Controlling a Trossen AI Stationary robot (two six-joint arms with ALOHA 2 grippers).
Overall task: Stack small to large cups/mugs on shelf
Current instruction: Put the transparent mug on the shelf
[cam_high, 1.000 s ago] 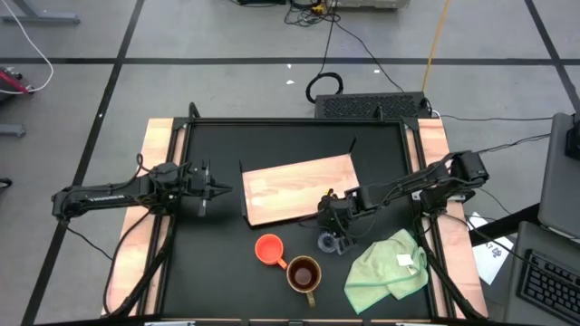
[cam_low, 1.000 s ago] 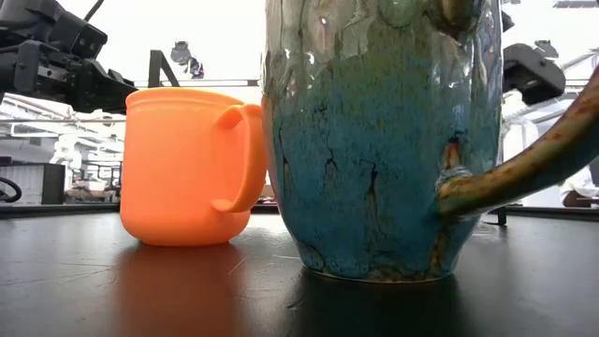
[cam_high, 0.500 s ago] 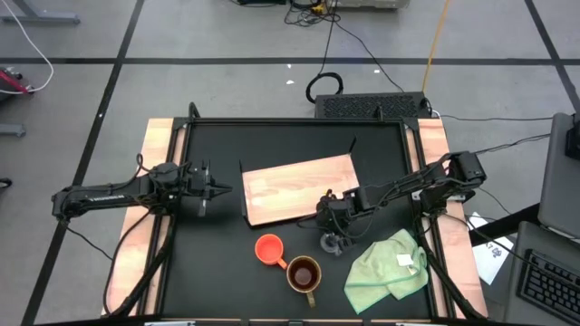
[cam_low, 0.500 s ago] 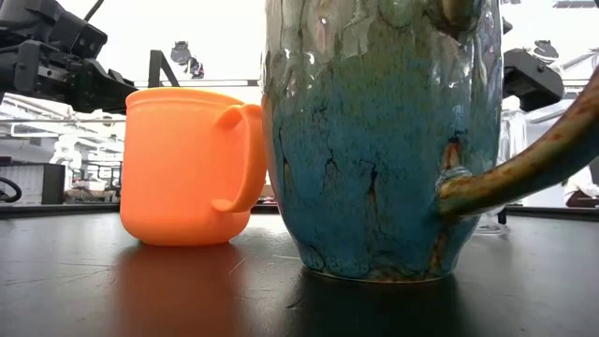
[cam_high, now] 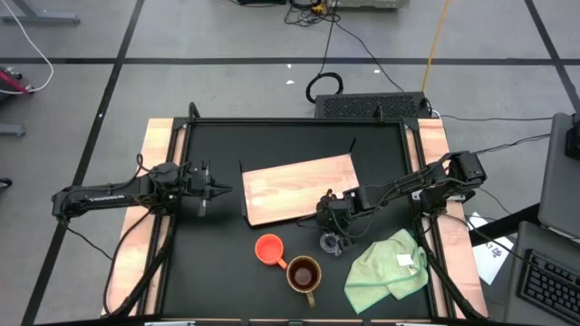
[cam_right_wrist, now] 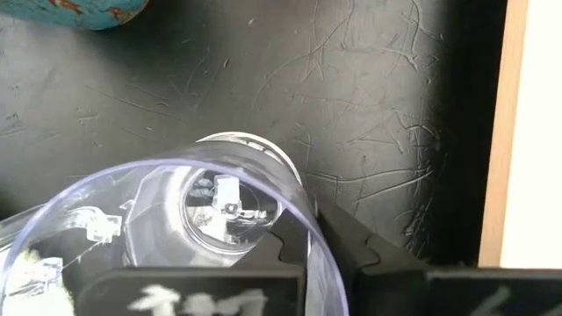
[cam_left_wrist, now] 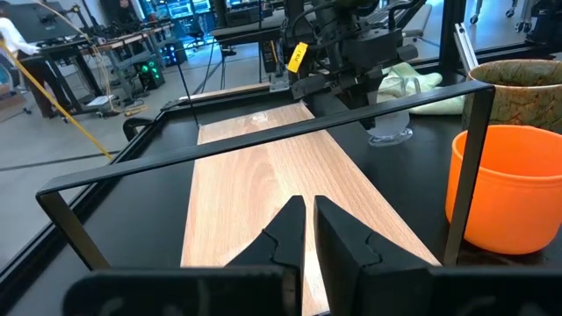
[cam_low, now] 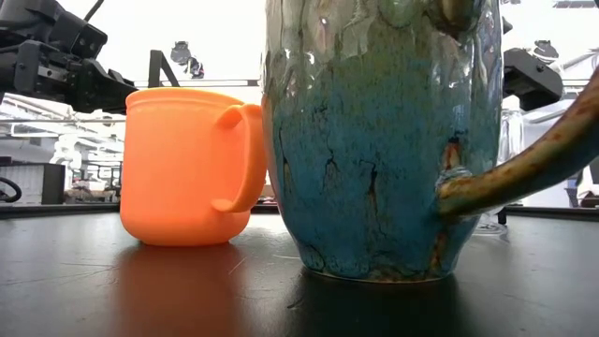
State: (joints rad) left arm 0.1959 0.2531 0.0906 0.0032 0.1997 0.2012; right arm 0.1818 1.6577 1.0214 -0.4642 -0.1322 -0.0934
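Right gripper (cam_high: 332, 237) was down at the black surface (cam_high: 217, 263), just off the near edge of the wooden shelf (cam_high: 299, 186). Its fingers (cam_right_wrist: 378, 263) were closed on the rim of the clear glass cup (cam_right_wrist: 219, 211), one finger inside the rim, one outside. The cup's base sat close above or on the surface; contact could not be judged.

The orange cup (cam_high: 269, 248) stood on the surface a little beyond those fingers, toward the left arm's side. The brown mug (cam_high: 304, 273) stood right beside the orange cup. A green cloth (cam_high: 385, 267) lay on the fingers' other side.

Left gripper (cam_high: 214, 189) hung beside the shelf's left end, fingers (cam_left_wrist: 285, 233) nearly together, holding nothing.
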